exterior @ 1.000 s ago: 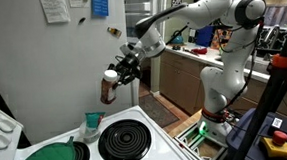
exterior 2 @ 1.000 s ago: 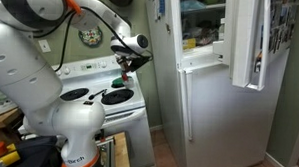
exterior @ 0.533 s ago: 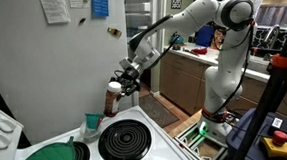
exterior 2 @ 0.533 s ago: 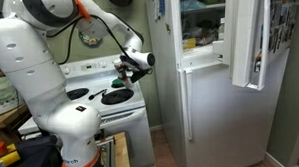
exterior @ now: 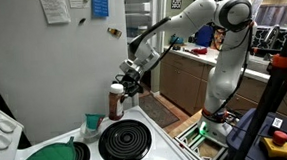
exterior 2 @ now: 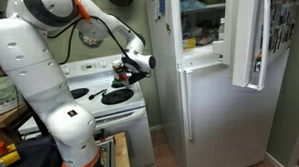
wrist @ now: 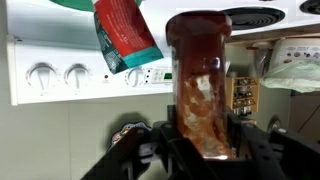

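Jaws pinched the sauce jar (wrist: 203, 85) by its sides, holding it roughly upright just above the stove (exterior: 159, 137), near the teal packet (exterior: 93, 124). Any tilt or slackened grip could have dropped the glass onto the coil burner (exterior: 124, 141), or toppled the packet.

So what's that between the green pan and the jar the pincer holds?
A teal-and-red packet, upright on the stove, shown in an exterior view.
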{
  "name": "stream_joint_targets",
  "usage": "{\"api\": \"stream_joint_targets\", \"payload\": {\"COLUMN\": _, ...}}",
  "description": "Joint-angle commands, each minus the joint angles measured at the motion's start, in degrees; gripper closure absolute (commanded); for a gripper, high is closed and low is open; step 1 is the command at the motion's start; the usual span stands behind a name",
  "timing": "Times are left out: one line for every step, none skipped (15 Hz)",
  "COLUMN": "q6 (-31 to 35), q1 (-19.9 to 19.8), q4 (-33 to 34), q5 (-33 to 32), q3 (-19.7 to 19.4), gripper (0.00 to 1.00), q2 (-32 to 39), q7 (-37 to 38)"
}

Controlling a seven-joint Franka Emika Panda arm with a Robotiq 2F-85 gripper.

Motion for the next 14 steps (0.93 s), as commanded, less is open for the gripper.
{"api": "stream_joint_targets", "payload": {"q6": -1.2, "q1": -5.6, "q4": -1.2, "q5": -1.0, "q3": 5.0, "gripper": 0.79, "q2": 0.0, "q7": 3.7}}
{"api": "stream_joint_targets", "payload": {"q6": -1.2, "q1": -6.5, "q4": -1.1, "q5": -1.5, "q3": 6.1, "gripper": 0.79, "q2": 0.2, "q7": 4.5}}
{"api": "stream_joint_targets", "payload": {"q6": -1.4, "q1": -7.3, "q4": -1.1, "q5": -1.6, "q3": 6.9, "gripper": 0.79, "q2": 0.4, "q7": 4.9}}
{"api": "stream_joint_targets", "payload": {"q6": -1.9, "q1": -7.9, "q4": -0.9, "q5": -2.0, "q3": 7.5, "gripper": 0.79, "q2": 0.9, "q7": 5.6}}
{"api": "stream_joint_targets", "payload": {"q6": -2.2, "q1": -8.4, "q4": -0.9, "q5": -2.2, "q3": 8.1, "gripper": 0.79, "q2": 1.2, "q7": 6.0}}
{"api": "stream_joint_targets", "payload": {"q6": -2.3, "q1": -8.7, "q4": -0.6, "q5": -2.2, "q3": 8.6, "gripper": 0.79, "q2": 1.8, "q7": 6.4}}
{"api": "stream_joint_targets", "payload": {"q6": -2.3, "q1": -9.0, "q4": -0.6, "q5": -2.3, "q3": 9.1, "gripper": 0.79, "q2": 2.1, "q7": 6.7}}
{"api": "stream_joint_targets", "payload": {"q6": -1.9, "q1": -9.2, "q4": -0.3, "q5": -3.3, "q3": 9.6, "gripper": 0.79, "q2": 2.5, "q7": 7.5}}
{"api": "stream_joint_targets", "payload": {"q6": -0.8, "q1": -9.5, "q4": -0.3, "q5": -4.1, "q3": 10.0, "gripper": 0.79, "q2": 2.5, "q7": 8.0}}
{"api": "stream_joint_targets", "payload": {"q6": 0.4, "q1": -9.6, "q4": -0.3, "q5": -5.2, "q3": 10.4, "gripper": 0.79, "q2": 2.5, "q7": 8.4}}
{"api": "stream_joint_targets", "payload": {"q6": 1.9, "q1": -9.8, "q4": -0.4, "q5": -6.4, "q3": 10.7, "gripper": 0.79, "q2": 2.5, "q7": 8.6}}
{"api": "stream_joint_targets", "payload": {"q6": 3.3, "q1": -9.9, "q4": -0.4, "q5": -7.3, "q3": 11.0, "gripper": 0.79, "q2": 2.5, "q7": 9.0}}
{"api": "stream_joint_targets", "payload": {"q6": 4.4, "q1": -9.9, "q4": -0.4, "q5": -7.1, "q3": 11.2, "gripper": 0.79, "q2": 2.8, "q7": 7.7}}
{"api": "stream_joint_targets", "payload": {"q6": 5.8, "q1": -9.9, "q4": -0.2, "q5": -7.9, "q3": 11.5, "gripper": 0.79, "q2": 2.9, "q7": 7.8}}
